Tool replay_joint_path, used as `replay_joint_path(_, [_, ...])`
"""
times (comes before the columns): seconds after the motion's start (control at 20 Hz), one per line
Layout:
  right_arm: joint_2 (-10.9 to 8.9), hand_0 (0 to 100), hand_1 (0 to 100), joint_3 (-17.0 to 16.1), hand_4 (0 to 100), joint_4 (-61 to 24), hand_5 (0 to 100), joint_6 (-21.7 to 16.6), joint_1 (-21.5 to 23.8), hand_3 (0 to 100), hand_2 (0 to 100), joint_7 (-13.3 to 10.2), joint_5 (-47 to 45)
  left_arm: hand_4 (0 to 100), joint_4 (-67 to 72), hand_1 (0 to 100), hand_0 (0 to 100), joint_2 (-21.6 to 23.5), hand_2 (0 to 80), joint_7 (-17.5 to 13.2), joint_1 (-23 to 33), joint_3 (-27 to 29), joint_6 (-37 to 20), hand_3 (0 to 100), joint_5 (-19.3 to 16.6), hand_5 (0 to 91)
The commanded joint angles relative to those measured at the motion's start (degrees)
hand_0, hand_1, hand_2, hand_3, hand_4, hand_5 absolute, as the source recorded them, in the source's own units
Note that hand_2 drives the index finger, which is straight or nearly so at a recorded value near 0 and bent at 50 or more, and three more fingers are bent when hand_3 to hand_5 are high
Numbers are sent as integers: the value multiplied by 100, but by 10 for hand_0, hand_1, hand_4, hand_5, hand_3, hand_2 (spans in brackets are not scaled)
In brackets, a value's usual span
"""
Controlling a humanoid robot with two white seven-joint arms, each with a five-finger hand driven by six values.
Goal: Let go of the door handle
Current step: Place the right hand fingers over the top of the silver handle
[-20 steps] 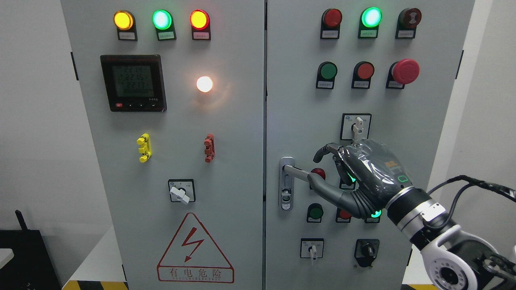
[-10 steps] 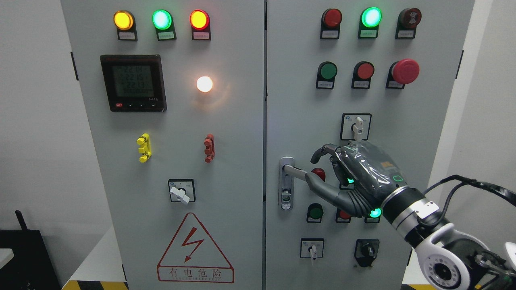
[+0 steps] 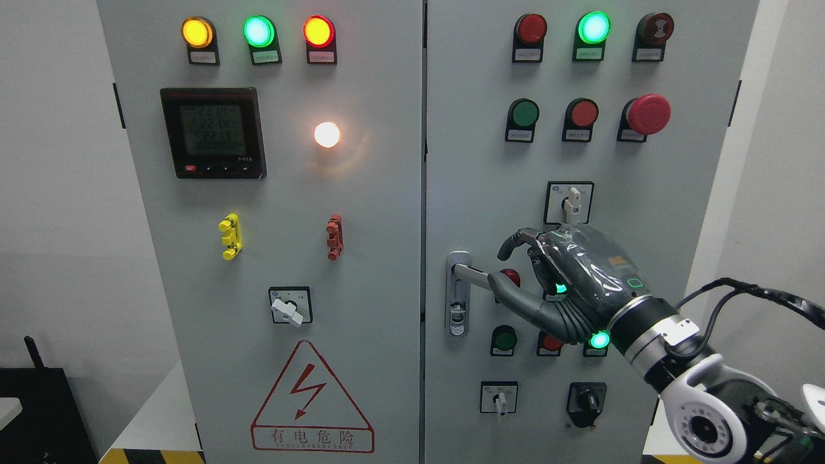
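**Cabinet layout around the door handle**

The door handle (image 3: 465, 278) sits at the left edge of the right door (image 3: 477, 161), its lever pointing right. The right hand (image 3: 567, 283) is just right of the handle, in front of the door, thumb tip at the lever's end (contact unclear). Above the handle, further right, is a selector switch (image 3: 570, 202). Left of the handle, on the left door (image 3: 380, 258), lie a rotary switch (image 3: 290, 306), the warning triangle (image 3: 312, 398) lower, and the meter (image 3: 213, 133) higher.

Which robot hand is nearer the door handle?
Right. The right robot hand is at the tip of the door handle, fingers loosely curled; the left is out of view.
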Motion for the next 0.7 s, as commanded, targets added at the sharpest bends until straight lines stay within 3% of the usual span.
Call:
replay_joint_path(0.0, [51, 400, 153, -23, 1000, 60, 1000, -4, -5, 1000, 396, -2, 140, 0, 53, 389, 120, 0, 0, -5, -18, 9, -3, 0, 0, 0])
replay_joint_path(0.4, [157, 401, 157, -15, 1000, 112, 1000, -4, -5, 1000, 406, -2, -62, 0, 53, 389, 120, 0, 0, -5, -9, 9, -3, 0, 0, 0])
replay_joint_path(0.65, [332, 400, 162, 11, 1000, 183, 1000, -4, 4, 1000, 406, -11, -62, 0, 53, 389, 120, 0, 0, -5, -18, 9, -3, 0, 0, 0])
